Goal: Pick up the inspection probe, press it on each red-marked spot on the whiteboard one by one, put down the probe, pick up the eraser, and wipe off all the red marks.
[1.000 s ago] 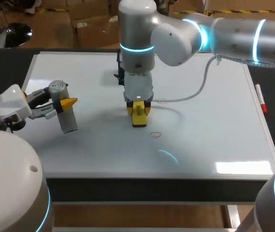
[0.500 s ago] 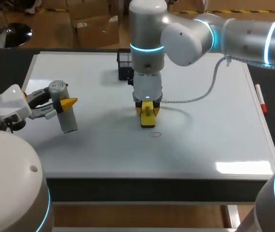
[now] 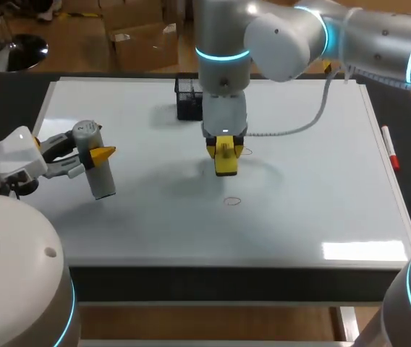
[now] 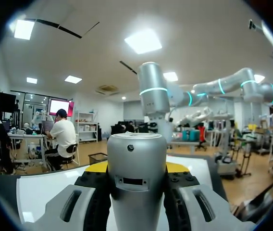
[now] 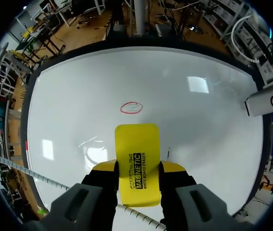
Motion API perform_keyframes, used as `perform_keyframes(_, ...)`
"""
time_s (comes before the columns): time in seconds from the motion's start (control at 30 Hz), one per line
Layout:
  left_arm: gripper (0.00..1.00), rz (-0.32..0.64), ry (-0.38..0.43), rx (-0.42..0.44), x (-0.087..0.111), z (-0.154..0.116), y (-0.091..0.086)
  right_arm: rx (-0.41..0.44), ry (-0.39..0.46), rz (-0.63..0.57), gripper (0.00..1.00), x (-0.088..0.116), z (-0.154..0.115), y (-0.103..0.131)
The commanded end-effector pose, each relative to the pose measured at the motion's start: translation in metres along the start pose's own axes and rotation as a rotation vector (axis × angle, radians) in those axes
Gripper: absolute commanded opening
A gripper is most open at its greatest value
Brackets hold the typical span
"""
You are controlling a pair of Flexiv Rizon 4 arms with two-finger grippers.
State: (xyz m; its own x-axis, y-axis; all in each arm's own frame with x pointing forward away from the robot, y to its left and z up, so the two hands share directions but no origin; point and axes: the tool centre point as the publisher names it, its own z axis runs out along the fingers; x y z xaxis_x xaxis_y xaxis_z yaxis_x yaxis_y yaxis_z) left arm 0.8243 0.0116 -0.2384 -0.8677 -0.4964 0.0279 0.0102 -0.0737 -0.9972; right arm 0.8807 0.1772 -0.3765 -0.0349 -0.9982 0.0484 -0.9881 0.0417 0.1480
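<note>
Whiteboard (image 3: 321, 195) below; right fingers (image 5: 103, 177) pinch eraser (image 5: 137, 161), left fingers (image 4: 92, 195) pinch probe (image 4: 136, 178).

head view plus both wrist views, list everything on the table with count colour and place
whiteboard: one, white, covering the tabletop
red marks: two, red oval outlines, on the whiteboard, one ahead of the eraser and one partly hidden beside the right gripper
inspection probe: one, grey cylinder, held above the whiteboard's left part
eraser: one, yellow, held over the board's middle
mesh basket: one, black, at the board's far edge
marker pen: one, white with red ends, along the board's right edge
cable: one, grey, running from the right arm
left gripper: shut on the inspection probe
right gripper: shut on the eraser
</note>
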Motion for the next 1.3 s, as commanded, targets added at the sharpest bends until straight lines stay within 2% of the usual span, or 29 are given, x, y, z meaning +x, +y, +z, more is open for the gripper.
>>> perform_keyframes(0.03, 0.0, 0.001, -0.002, 0.0, 0.001, 0.0, -0.001, 0.002, 0.005, -0.001, 0.0, 0.002, -0.007, 0.001)
perform_keyframes(0.6, 0.0, 0.001, -0.002, 0.0, 0.001, 0.0, -0.001, 0.002, 0.005, -0.001, 0.0, 0.002, -0.007, 0.001)
perform_keyframes(0.87, 0.0, 0.001, -0.002, 0.0, 0.001, 0.0, -0.001, 0.015, 0.007, 0.148, 0.0, 0.07, -0.022, -0.019)
perform_keyframes(0.93, 0.0, 0.001, -0.002, 0.0, 0.001, 0.0, -0.001, 0.014, -0.03, 0.183, 0.0, 0.088, -0.027, -0.021)
perform_keyframes(1.1, 0.0, 0.001, -0.002, 0.0, 0.001, 0.0, -0.001, 0.026, -0.028, 0.304, 0.0, 0.134, -0.03, -0.025)
perform_keyframes(1.23, 0.0, 0.001, -0.002, 0.0, 0.001, 0.0, -0.001, 0.028, -0.065, 0.386, 0.0, 0.17, -0.03, -0.027)
perform_keyframes(1.3, 0.0, 0.001, -0.002, 0.0, 0.001, 0.0, -0.001, 0.031, -0.072, 0.426, 0.0, 0.181, -0.032, -0.023)
